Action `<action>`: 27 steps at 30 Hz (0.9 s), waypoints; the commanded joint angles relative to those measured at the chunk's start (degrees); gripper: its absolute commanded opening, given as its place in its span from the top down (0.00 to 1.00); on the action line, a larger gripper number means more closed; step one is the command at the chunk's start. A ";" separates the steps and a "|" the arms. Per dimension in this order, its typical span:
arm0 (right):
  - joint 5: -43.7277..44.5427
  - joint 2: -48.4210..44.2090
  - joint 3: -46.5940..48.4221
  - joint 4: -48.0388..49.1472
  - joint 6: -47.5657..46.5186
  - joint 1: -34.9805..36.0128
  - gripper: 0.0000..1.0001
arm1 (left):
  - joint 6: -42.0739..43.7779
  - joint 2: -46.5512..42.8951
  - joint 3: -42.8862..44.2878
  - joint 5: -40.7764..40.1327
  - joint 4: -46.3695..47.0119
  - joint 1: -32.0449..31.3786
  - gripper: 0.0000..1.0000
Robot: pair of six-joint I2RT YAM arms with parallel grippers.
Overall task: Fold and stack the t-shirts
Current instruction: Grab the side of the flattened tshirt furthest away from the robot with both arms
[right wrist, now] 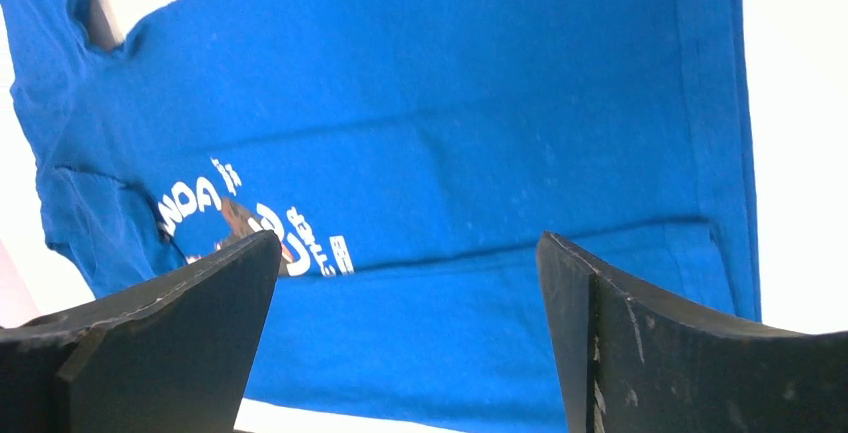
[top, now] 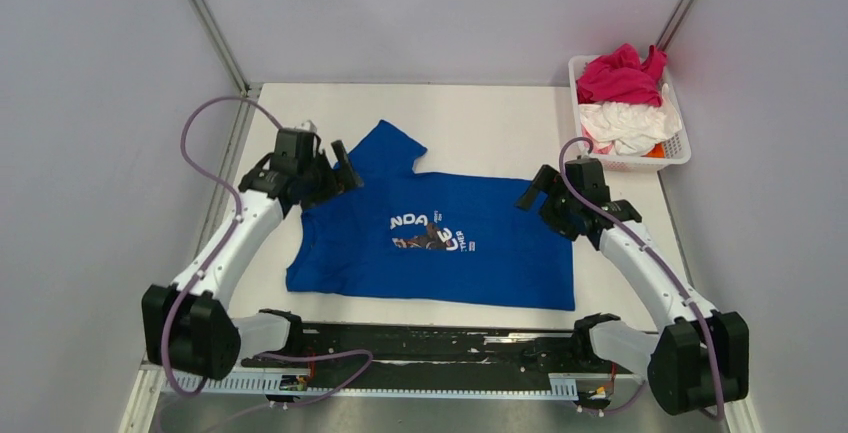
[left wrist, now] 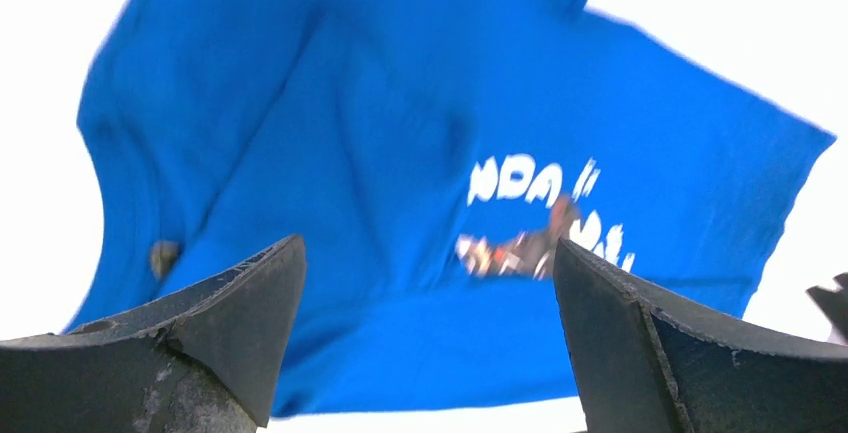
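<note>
The royal blue t-shirt lies flat in the middle of the table, print up, one sleeve pointing to the far side. It also shows in the left wrist view and the right wrist view. My left gripper is open and empty, well above the shirt's far left edge. My right gripper is open and empty, above the shirt's far right corner. The magenta pink t-shirt and the white t-shirt lie crumpled in the basket.
The white lattice basket stands at the far right corner of the table. Grey walls close in the left, far and right sides. A black rail runs along the near edge between the arm bases.
</note>
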 commanded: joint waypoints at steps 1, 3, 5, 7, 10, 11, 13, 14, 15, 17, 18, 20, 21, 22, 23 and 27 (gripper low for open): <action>1.64 3.80 3.32 9.48 0.71 -0.34 0.00 | 5.62 16.71 13.53 -4.29 7.10 -0.30 0.00; 1.29 4.89 3.21 11.54 0.40 -0.44 0.00 | 7.72 25.16 21.64 -4.47 6.68 -0.30 0.00; 1.88 5.73 3.25 12.19 -0.62 -0.64 0.00 | 10.38 33.36 29.54 -3.52 6.99 -0.30 0.00; 2.73 6.38 2.96 12.20 -1.23 -0.89 0.00 | 12.80 41.71 42.08 -3.91 4.27 -0.30 0.00; 5.30 7.26 2.35 12.25 -1.83 -1.66 0.00 | 15.62 52.76 55.89 -4.98 -1.25 -0.30 0.00; 5.56 7.67 2.16 12.40 -1.99 -1.86 0.00 | 16.06 57.46 61.34 -5.00 -2.19 -0.30 0.00; 5.91 8.47 1.87 13.03 -2.55 -2.19 0.00 | 17.82 63.29 68.05 -4.97 -2.28 -0.30 0.00; 5.98 8.86 1.81 13.14 -2.98 -2.32 0.00 | 18.22 67.19 70.25 -4.94 -2.41 -0.30 0.00; 6.26 9.19 1.77 13.26 -3.25 -2.38 0.00 | 19.11 69.03 75.17 -4.60 -3.56 -0.25 0.00; 6.62 9.64 1.67 13.31 -3.49 -2.63 0.00 | 20.10 74.62 82.62 -4.12 -5.83 -0.37 0.00; 6.60 9.79 1.59 13.28 -3.60 -2.76 0.00 | 20.28 77.67 86.15 -3.91 -6.50 -0.38 0.00; 6.62 9.97 1.37 13.48 -3.67 -2.90 0.00 | 20.21 80.81 88.58 -3.12 -5.61 -0.39 0.00; 6.73 10.04 1.24 13.58 -3.69 -2.90 0.00 | 19.83 81.46 88.86 -2.39 -5.13 -0.41 0.00; 6.81 10.14 1.15 13.57 -3.69 -2.91 0.00 | 19.79 82.30 89.07 -1.94 -4.13 -0.44 0.00; 6.82 10.22 1.08 13.68 -3.69 -2.96 0.00 | 19.68 82.65 89.06 -1.74 -3.68 -0.58 0.00; 6.23 10.51 0.99 13.78 -3.88 -2.93 0.00 | 20.00 83.86 89.22 -3.26 -1.50 -1.32 0.02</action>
